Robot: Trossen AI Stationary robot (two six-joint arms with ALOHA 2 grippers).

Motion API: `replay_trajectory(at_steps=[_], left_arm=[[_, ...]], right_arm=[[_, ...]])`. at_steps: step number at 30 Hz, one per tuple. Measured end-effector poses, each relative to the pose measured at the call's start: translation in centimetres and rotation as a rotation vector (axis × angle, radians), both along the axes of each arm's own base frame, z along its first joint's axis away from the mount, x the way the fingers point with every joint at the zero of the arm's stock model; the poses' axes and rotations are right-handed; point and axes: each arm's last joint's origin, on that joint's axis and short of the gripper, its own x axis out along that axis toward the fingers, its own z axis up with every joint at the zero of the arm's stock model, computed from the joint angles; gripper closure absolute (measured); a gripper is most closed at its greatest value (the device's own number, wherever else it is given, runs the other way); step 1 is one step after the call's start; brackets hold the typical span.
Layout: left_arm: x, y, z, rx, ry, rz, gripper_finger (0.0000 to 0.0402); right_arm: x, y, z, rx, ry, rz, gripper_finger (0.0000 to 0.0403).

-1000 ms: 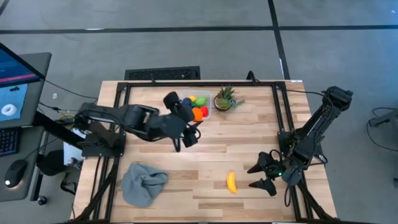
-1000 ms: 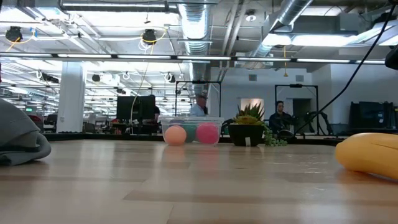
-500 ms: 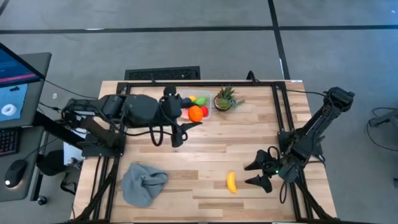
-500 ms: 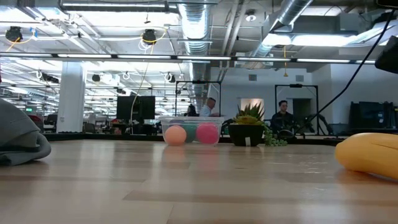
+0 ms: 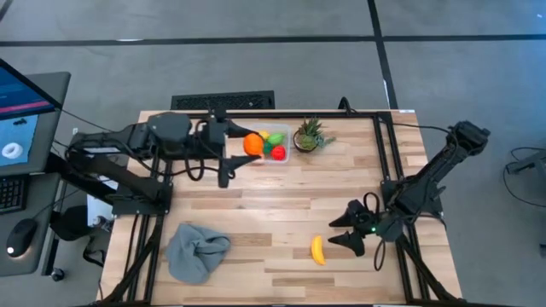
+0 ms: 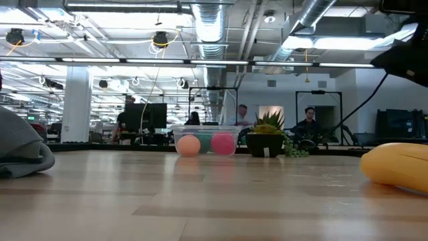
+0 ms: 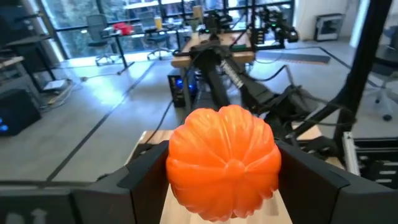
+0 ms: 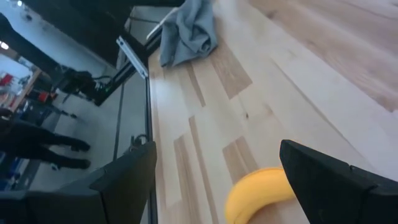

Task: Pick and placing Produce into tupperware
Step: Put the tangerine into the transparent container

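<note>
The clear tupperware (image 5: 275, 145) sits at the table's far middle with yellow, green and red produce in it; it also shows in the low view (image 6: 205, 142). My left gripper (image 5: 241, 146) is shut on an orange pumpkin-shaped piece (image 5: 252, 144) beside the tupperware's left end. A yellow banana (image 5: 317, 250) lies on the table at the near right. My right gripper (image 5: 339, 232) is open just to the banana's right; in the right wrist view the banana (image 8: 261, 190) lies ahead between the fingers, untouched. My left gripper pinches the orange piece by its two opposite ribbed sides (image 7: 177, 163) between its two fingers (image 7: 146, 180). The fingers lie about level and point toward the table's right. The piece is lifted clear of the table.
A small potted plant (image 5: 309, 136) stands right of the tupperware. A crumpled grey cloth (image 5: 196, 250) lies at the near left. The black frame rails (image 5: 388, 170) run along the table's sides. Bare wood lies in the middle.
My left gripper, still shut on the orange piece, has drawn back toward the table's left and far edge and turned level, carrying the piece from the tupperware's near edge to its left end. My right gripper has moved left toward the banana, staying open.
</note>
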Motion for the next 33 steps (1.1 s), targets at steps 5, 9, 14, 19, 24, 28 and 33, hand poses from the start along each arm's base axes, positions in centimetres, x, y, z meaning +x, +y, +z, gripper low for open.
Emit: replay_trajectory(at_steps=[5, 9, 14, 19, 24, 28, 33], left_arm=[[-1.8, 1.7, -3.1, -0.025, -0.021, 0.074, 0.016], [-3.2, 3.3, -6.1, -0.065, -0.045, 0.133, 0.016], [-4.6, 5.1, -9.6, -0.114, -0.069, 0.181, 0.016], [-5.0, 7.1, -12.6, -0.145, -0.035, 0.235, 0.016], [-4.8, 9.6, -15.4, -0.195, 0.002, 0.249, 0.016], [-4.1, 11.9, -17.2, -0.23, 0.029, 0.252, 0.016], [-2.0, 14.7, -19.7, -0.28, 0.067, 0.213, 0.016]], right_arm=[[0.6, -0.6, 0.1, 0.007, -0.007, -0.038, 0.004], [1.2, -1.3, 0.2, 0.019, -0.02, -0.082, 0.004], [2.0, -2.2, 0.5, 0.022, -0.054, -0.129, 0.004], [2.7, -3.1, 0.7, 0.028, -0.07, -0.18, 0.004], [3.2, -3.9, 0.7, 0.026, -0.071, -0.223, 0.004], [3.4, -4.4, 0.7, 0.027, -0.074, -0.248, 0.004], [3.7, -5.0, 0.7, 0.024, -0.072, -0.277, 0.004]])
